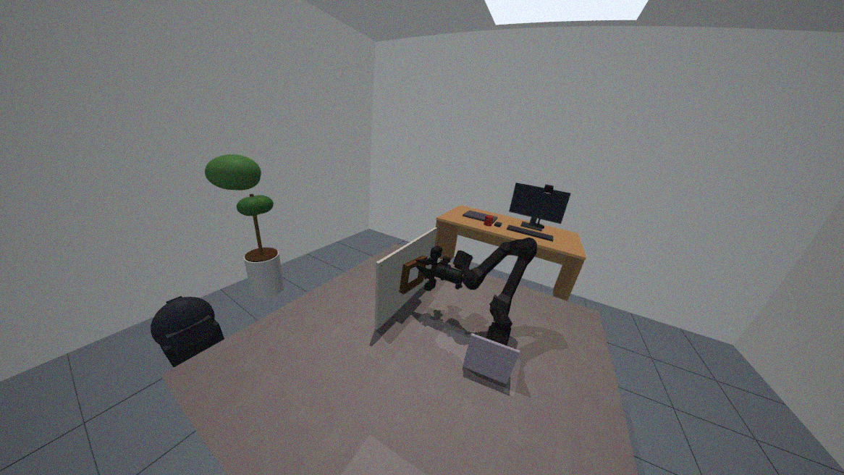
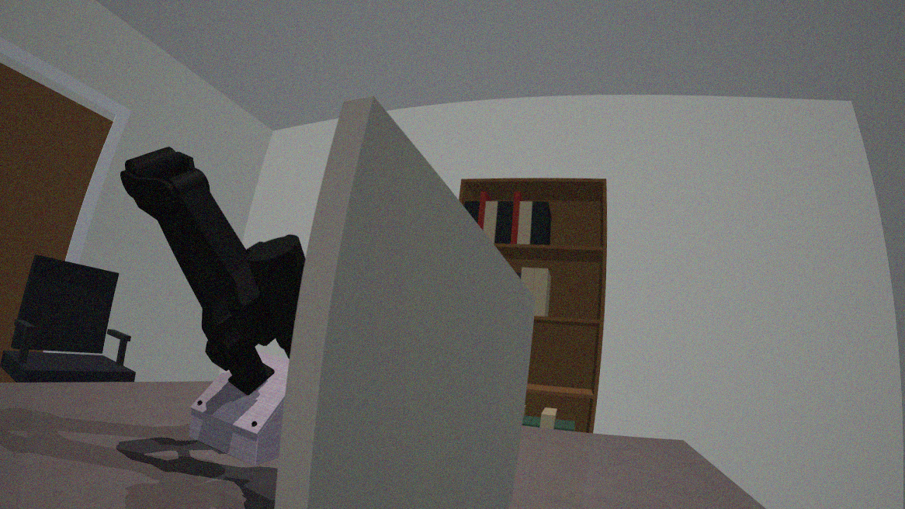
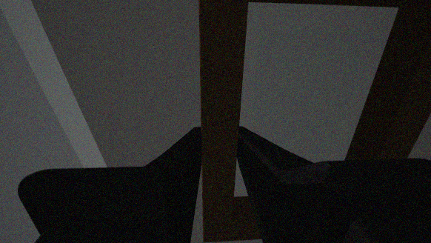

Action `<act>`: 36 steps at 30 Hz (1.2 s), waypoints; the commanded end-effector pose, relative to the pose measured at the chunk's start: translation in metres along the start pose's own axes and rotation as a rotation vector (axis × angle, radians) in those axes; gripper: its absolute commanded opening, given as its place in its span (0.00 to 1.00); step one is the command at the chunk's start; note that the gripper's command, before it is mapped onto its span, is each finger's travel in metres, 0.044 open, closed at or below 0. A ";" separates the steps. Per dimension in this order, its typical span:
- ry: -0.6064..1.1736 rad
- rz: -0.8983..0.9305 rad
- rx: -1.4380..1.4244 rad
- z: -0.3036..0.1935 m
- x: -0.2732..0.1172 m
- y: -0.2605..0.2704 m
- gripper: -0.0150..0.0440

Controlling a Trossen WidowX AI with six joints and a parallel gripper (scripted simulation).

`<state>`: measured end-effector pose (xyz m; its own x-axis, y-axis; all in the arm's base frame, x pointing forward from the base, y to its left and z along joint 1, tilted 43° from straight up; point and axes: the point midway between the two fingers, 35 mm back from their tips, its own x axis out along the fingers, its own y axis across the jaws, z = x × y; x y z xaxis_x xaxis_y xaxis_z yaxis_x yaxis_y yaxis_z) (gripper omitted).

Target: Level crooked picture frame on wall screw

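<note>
The brown picture frame (image 1: 404,279) (image 3: 223,74) is in front of the pale upright panel (image 1: 386,295) (image 2: 417,341) (image 3: 129,67). My gripper (image 1: 420,263) (image 3: 218,133) is shut on one bar of the frame, with a dark finger on each side of that bar in the wrist view. The open middle of the frame shows the panel behind it. The screw and the notched strip are hidden. In the exterior view the panel hides the frame and the gripper. From these slanted views I cannot tell how level the frame is.
The arm's pale base block (image 1: 491,360) (image 2: 234,430) stands on the table top (image 1: 330,384) (image 2: 63,417), facing the panel. A desk (image 1: 569,243) with a monitor (image 1: 538,203) is beyond the table. A potted plant (image 1: 263,274) and a dark rounded object (image 1: 185,327) are to the left.
</note>
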<state>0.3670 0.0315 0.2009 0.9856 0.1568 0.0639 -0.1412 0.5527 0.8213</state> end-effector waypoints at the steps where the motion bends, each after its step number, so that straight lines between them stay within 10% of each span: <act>1: -0.003 0.002 -0.022 0.000 0.000 0.000 0.25; 29: -0.005 0.003 -0.172 -0.001 0.000 -0.001 0.25; 36: -0.003 0.001 -0.151 -0.001 0.000 -0.002 0.57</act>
<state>0.3671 0.0311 0.1992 0.9857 0.1550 0.0663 -0.1544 0.6720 0.7243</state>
